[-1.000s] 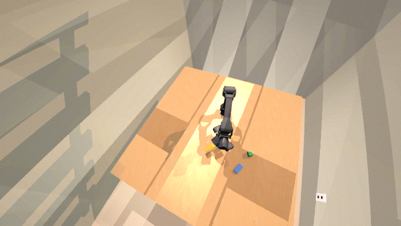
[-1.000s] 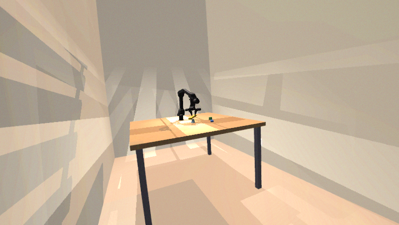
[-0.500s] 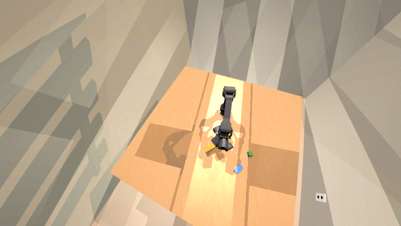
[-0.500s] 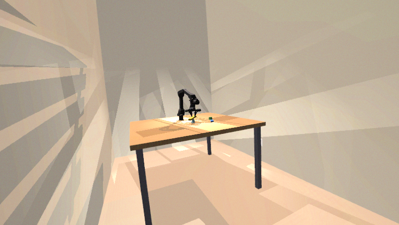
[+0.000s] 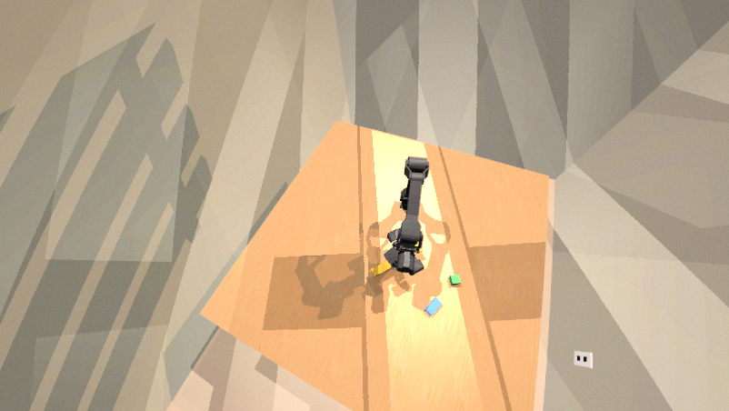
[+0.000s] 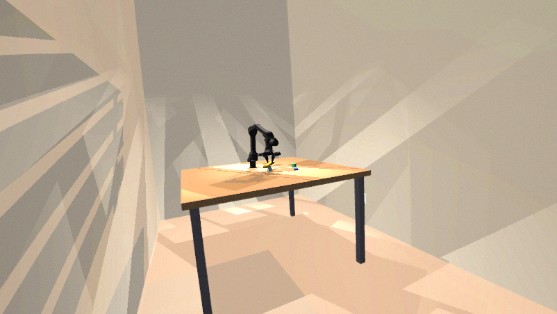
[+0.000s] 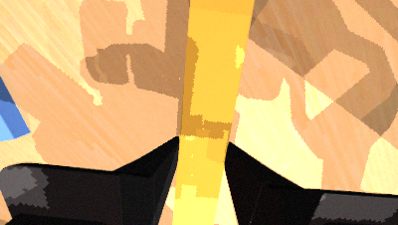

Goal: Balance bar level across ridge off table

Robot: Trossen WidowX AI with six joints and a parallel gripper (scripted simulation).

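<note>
While clamped, pincer: gripper closed partway on the yellow bar, both dark fingers pressing its sides.
Bar position: runs forward from between the fingers, held above the table; one end juts out beside the gripper in the top view.
Nearby: blue block and green block lie apart on the table.
Ridge: cannot tell.

Matt yellow bar; wood-grain table; dull black end effector.

Bare table all round — only blue block, green block and a small grey-blue object stand near the gripper
</note>
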